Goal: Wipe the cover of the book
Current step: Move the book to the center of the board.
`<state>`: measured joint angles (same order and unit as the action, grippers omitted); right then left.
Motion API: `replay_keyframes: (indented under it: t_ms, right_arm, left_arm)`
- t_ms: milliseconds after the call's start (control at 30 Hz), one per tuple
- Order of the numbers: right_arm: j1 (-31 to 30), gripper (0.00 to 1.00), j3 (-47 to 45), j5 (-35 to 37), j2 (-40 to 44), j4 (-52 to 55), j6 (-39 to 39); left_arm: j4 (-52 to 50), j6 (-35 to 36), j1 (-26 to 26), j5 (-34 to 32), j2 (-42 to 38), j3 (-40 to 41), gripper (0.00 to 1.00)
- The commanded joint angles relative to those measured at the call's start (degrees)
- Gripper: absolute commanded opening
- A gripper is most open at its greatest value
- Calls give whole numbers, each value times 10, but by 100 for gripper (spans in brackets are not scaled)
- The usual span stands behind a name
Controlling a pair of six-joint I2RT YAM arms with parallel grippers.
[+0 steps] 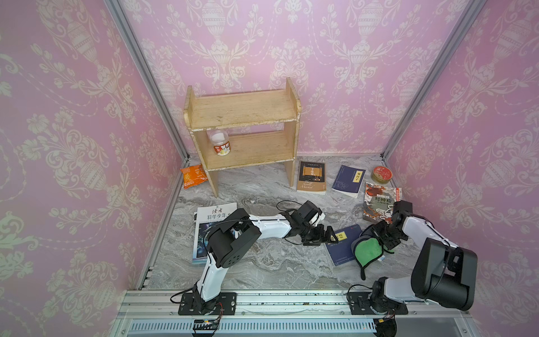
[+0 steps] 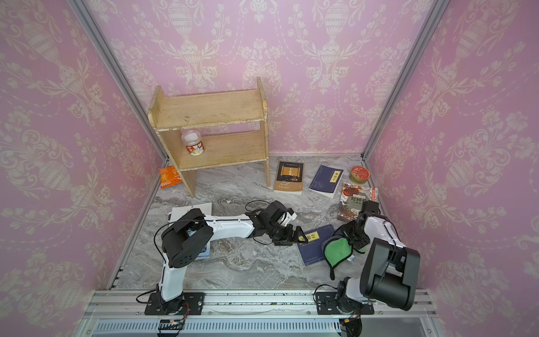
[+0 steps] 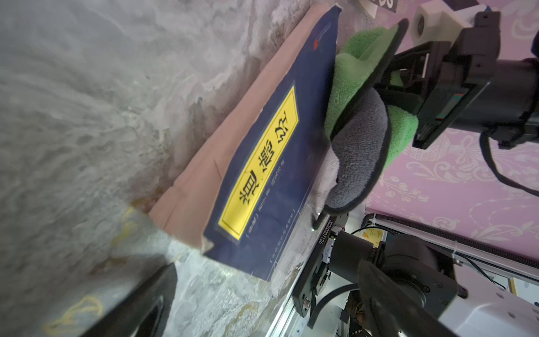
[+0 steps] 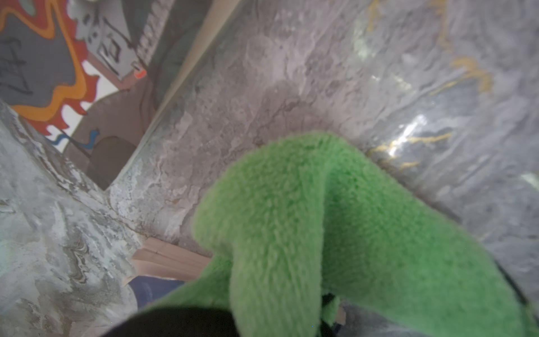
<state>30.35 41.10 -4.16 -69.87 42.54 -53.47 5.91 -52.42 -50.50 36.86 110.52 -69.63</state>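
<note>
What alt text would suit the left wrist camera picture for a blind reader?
A navy book with a yellow title label lies flat on a grey marbled table, seen close up. Along one long edge, the right pincer holds a bunched green-and-grey cloth at the cover's edge.

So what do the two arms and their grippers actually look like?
Both the left arm and right arm have white shells between bulky black joint housings, on black base plates bolted to a metal rail. The left gripper and right gripper are black. Thin black cables loop at the wrists and bases.
</note>
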Motion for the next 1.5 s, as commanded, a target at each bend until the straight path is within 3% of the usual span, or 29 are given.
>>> replay_keyframes:
  t_ms: [0, 367, 633, 867, 1067, 1267, 1467]
  right_arm:
    - [-6, 0, 21, -22, -31, -43, 77]
    - [-79, 0, -9, -70, -107, -43, 149]
    - [-145, 0, -62, -65, -73, -55, 120]
    - [-266, 0, -90, -36, -28, -54, 27]
    - [-380, 0, -79, 3, 45, -17, -46]
    - [-386, 0, -17, 30, 30, -22, 48]
    - [-395, 0, 87, 10, -78, -69, 147]
  left_arm:
    - [-66, 32, -13, 1, 11, -6, 99]
    - [-43, 1, -29, 21, 60, -22, 99]
    - [-36, -17, -20, 12, 91, -57, 99]
    - [-68, -6, 46, 24, 117, -125, 99]
    - [-211, 96, 132, -28, 99, -157, 99]
    - [-318, 187, 153, -114, 40, -112, 99]
    - [-226, 123, 143, -106, -75, 48, 99]
